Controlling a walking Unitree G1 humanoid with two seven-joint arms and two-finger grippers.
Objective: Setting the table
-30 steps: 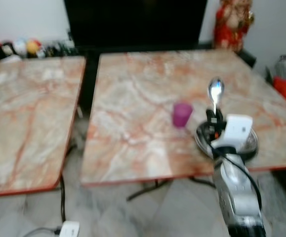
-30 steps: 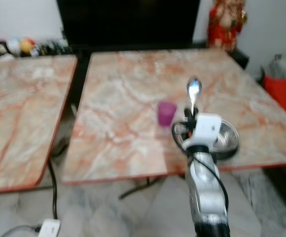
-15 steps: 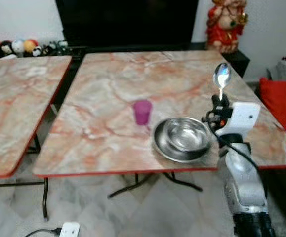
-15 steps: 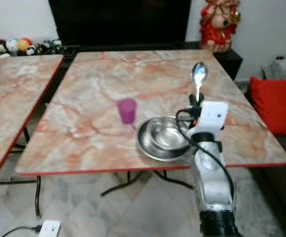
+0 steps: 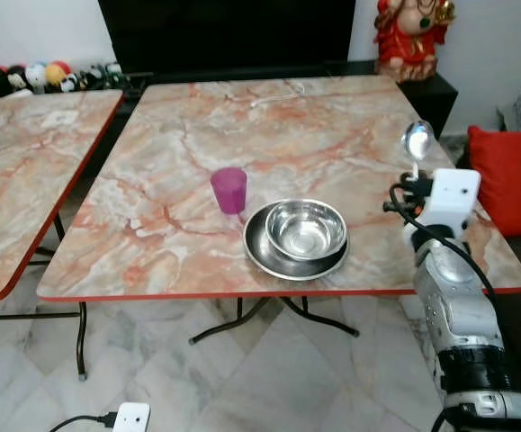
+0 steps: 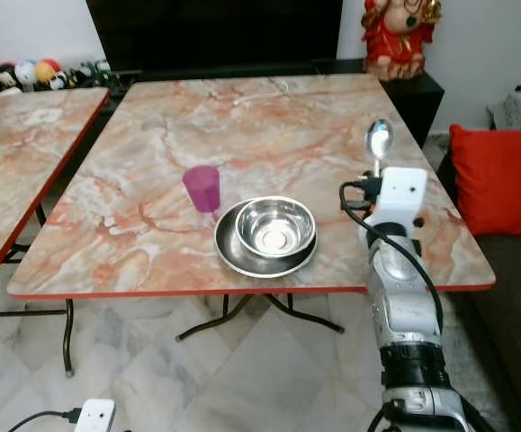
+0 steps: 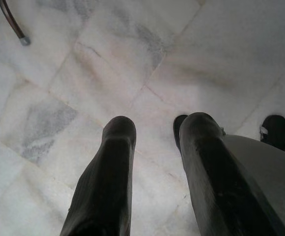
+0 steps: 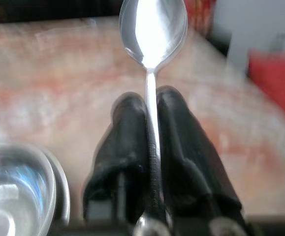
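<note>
Resting near the front edge of the marble bench (image 5: 197,126), a shiny steel bowl (image 5: 306,228) sits inside a round steel plate (image 5: 260,253); a purple cup (image 5: 229,190) stands just beside. The right tool (image 8: 151,105) is clamped on a spoon (image 5: 416,140), upright above the bench's right edge. The left tool (image 7: 154,130) hangs apart over the white marble floor (image 7: 73,73).

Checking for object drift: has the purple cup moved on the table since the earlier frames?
No. The purple cup stands just beside the steel plate's rim, as half a second ago; the whole view shifted because the camera moved.
</note>
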